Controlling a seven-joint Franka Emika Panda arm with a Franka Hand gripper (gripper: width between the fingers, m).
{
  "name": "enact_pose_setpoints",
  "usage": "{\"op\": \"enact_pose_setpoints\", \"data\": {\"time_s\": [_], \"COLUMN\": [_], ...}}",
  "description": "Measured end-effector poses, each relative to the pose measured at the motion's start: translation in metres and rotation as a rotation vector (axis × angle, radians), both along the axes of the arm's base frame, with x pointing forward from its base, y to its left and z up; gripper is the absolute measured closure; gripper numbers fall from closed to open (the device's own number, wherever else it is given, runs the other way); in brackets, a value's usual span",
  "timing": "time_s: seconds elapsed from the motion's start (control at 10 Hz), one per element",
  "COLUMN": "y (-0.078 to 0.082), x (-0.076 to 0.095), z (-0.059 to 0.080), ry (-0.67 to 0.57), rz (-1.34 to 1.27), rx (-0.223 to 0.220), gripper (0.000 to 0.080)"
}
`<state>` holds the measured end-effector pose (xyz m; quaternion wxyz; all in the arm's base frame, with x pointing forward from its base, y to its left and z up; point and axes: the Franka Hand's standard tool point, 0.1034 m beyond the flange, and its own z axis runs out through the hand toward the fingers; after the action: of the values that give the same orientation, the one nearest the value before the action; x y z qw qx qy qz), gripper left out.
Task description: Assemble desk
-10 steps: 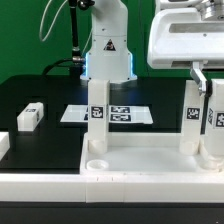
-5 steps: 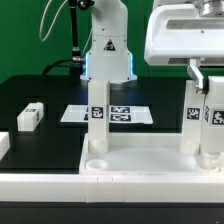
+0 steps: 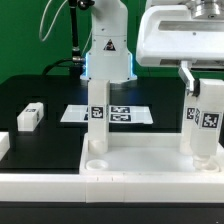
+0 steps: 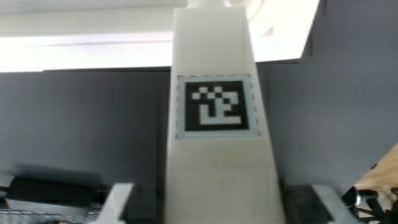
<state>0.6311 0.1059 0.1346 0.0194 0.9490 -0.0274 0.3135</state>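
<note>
The white desk tabletop (image 3: 140,165) lies at the front with its raised rim up. Two white legs stand upright in it, one at the exterior view's left (image 3: 97,115) and one at the right (image 3: 190,118). My gripper (image 3: 203,85) is shut on a third tagged leg (image 3: 208,125). It holds this leg nearly upright and slightly tilted, just beside the right standing leg, with its foot low over the tabletop's right corner. In the wrist view this leg (image 4: 221,120) fills the middle between my fingers (image 4: 125,200). A fourth leg (image 3: 31,116) lies loose on the black table at the left.
The marker board (image 3: 128,113) lies behind the tabletop. The robot base (image 3: 107,55) stands at the back. A white piece (image 3: 3,146) shows at the far left edge. An empty round socket (image 3: 97,160) sits in the tabletop's front left corner.
My gripper and the leg it holds have shifted toward the exterior view's left, closer to the right standing leg, and the held leg now tilts slightly. The other parts have not moved.
</note>
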Motion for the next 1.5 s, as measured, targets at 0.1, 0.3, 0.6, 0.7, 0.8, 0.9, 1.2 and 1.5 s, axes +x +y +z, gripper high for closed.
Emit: {"op": "enact_pose_setpoints", "data": {"time_s": [0.1,0.3,0.6,0.7,0.8,0.9,1.2,1.5], "y": [0.001,0.004,0.006,0.007,0.009,0.010,0.010,0.011], "x": [0.000,0.000,-0.001,-0.001,-0.001,-0.002,-0.003,-0.003], "z": [0.000,0.001,0.000,0.000,-0.001,-0.004,-0.007,-0.013], "ry": [0.000,0.011,0.010,0.010,0.011,0.015,0.020,0.026], "rz": [0.002,0.004,0.007,0.009,0.012,0.013,0.014,0.017], "rx": [0.001,0.002,0.003,0.003,0.003,0.001,0.000,-0.006], "gripper": [0.0511,0.0511,0.0511,0.0511,0.0511,0.0511,0.0511,0.0511]}}
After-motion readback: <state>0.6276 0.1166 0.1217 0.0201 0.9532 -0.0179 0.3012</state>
